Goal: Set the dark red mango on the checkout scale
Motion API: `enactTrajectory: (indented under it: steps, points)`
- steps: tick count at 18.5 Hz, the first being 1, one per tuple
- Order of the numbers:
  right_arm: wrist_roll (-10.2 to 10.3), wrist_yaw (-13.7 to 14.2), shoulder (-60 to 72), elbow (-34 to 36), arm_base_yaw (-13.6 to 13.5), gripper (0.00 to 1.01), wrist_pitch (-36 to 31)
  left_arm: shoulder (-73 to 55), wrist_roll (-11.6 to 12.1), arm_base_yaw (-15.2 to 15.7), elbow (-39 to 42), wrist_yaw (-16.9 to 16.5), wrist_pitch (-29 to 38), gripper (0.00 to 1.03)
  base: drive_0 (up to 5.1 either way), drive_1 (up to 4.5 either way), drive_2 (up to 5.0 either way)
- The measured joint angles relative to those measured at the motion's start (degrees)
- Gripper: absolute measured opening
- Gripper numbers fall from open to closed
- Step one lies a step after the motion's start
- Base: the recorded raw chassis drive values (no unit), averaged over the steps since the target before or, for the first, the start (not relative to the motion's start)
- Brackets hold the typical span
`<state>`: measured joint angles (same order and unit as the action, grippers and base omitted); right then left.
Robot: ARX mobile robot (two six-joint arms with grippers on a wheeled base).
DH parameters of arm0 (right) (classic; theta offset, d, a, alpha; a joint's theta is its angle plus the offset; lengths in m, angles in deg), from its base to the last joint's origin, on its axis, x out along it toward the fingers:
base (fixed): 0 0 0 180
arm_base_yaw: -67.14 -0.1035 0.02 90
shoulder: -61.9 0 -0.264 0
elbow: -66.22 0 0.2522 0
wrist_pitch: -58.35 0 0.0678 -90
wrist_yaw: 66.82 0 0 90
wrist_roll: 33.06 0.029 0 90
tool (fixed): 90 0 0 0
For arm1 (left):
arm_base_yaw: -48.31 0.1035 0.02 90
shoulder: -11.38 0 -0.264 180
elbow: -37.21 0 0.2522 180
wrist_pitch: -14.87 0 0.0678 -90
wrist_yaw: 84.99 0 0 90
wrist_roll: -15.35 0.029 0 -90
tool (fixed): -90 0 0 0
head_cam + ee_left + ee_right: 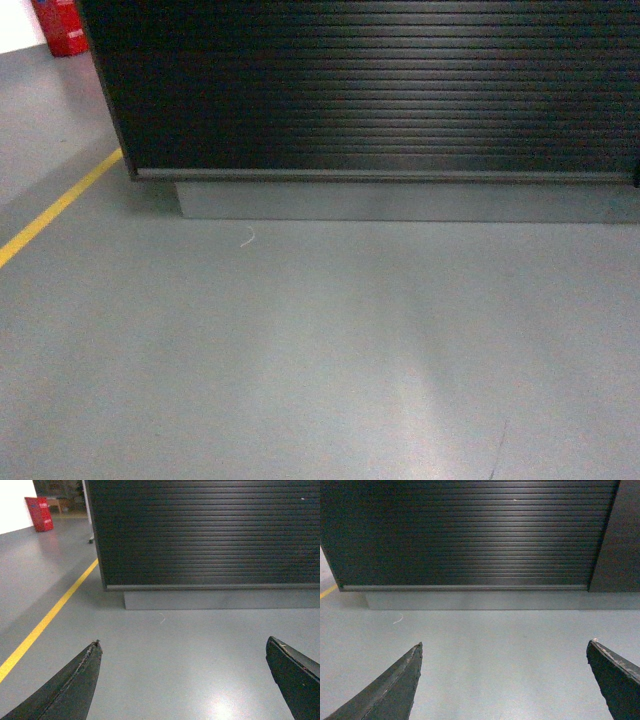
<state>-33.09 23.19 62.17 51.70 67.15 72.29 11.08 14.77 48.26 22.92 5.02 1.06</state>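
While we face the checkout [380, 90] front, mango and scale unseen, our left gripper [182, 680] and right gripper [504, 680] gape empty.

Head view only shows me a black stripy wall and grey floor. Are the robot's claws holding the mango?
Observer: No. The left gripper is open and holds nothing.
Operator: And the other one?
Observer: The right gripper is open and empty too.
Operator: Can you see the mango anywhere?
Observer: Not in any view. The right wrist camera adds only a plain dark panel beside the ribbed front of the checkout.
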Motion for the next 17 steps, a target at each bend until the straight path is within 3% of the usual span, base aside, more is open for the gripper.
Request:
enactTrajectory:
  steps: [17]
  points:
    - [0.00,0.00,-0.02,0.00,0.00,0.98,0.11,0.00,0.00,0.00,0.00,0.00,-0.28,0.98,0.0,4.16,-4.1]
